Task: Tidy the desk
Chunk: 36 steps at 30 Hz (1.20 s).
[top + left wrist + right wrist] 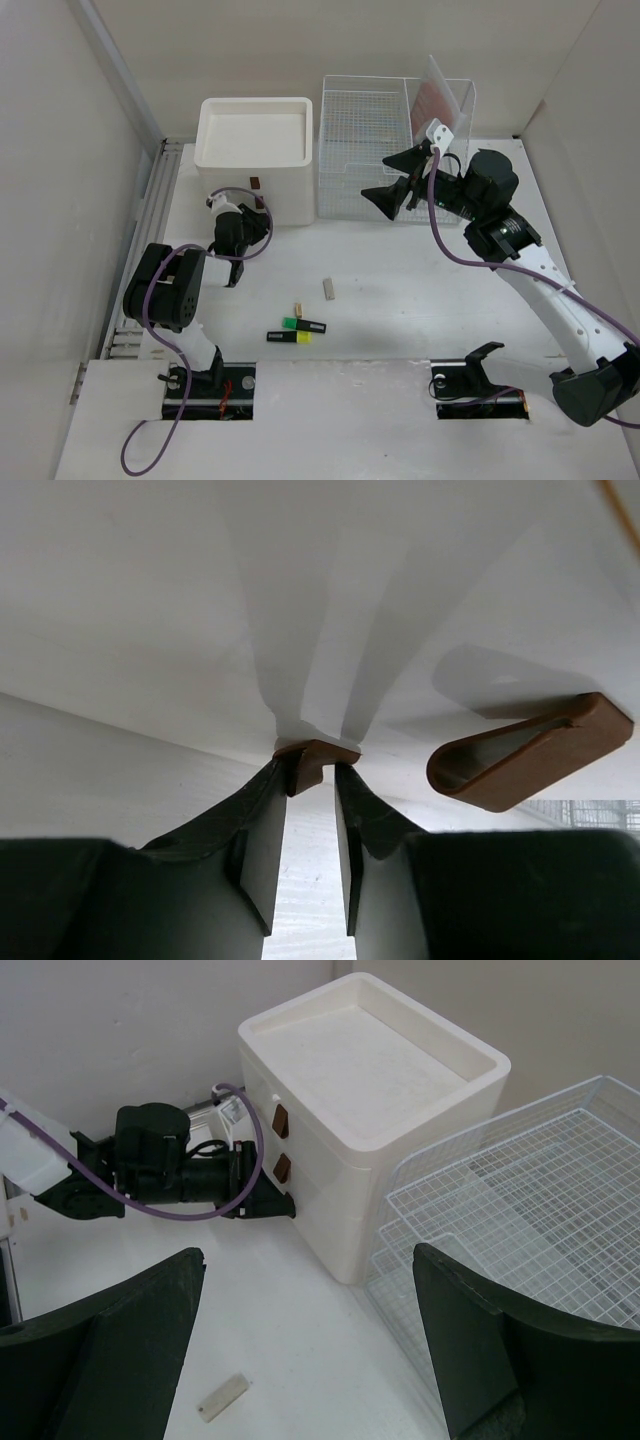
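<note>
The desk (400,300) is a white tabletop with beige walls. A white drawer box (255,150) stands at the back left. My left gripper (262,226) is at the box's front, low down. In the left wrist view it (312,766) is shut on a small brown drawer handle (318,752), and a second brown handle (530,760) shows to the right. My right gripper (388,178) hangs open and empty above the desk in front of the wire basket (380,150). Its wrist view shows the box (370,1090) and the left gripper (285,1203).
Green and yellow highlighters (300,330), a small tan piece (297,309) and a grey eraser (328,288) lie on the desk near the front middle. The eraser also shows in the right wrist view (222,1397). A reddish item (435,100) stands in the basket's back right.
</note>
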Each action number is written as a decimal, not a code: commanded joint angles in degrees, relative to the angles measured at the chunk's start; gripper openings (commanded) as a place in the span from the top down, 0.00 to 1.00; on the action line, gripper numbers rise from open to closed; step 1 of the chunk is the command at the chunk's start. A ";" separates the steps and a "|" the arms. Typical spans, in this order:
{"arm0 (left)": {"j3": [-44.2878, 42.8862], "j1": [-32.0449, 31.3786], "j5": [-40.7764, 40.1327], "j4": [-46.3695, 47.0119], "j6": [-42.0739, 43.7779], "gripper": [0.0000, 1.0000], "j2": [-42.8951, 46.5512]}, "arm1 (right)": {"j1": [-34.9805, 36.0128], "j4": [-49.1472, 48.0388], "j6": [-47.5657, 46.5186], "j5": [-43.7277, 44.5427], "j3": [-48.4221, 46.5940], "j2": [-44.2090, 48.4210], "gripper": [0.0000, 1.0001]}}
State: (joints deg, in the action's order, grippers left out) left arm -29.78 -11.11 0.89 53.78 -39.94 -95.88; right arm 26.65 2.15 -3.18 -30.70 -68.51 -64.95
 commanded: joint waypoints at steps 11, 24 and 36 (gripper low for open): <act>-2.30 -0.14 -1.32 2.56 0.74 0.96 0.07 | -0.29 -3.30 0.02 -1.21 -0.31 1.32 0.10; -1.16 -0.14 -1.85 1.94 0.74 1.00 1.13 | -0.29 -3.30 0.02 -1.73 -0.31 1.32 0.10; 4.28 -1.19 -3.52 0.80 -0.31 1.00 7.71 | -0.29 -3.30 0.02 -1.73 -0.31 1.84 0.10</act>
State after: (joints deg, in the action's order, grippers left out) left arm -27.53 -11.97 -1.37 52.93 -39.68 -92.07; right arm 26.65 2.13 -3.18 -31.38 -68.51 -64.95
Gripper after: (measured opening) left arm 0.010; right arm 0.897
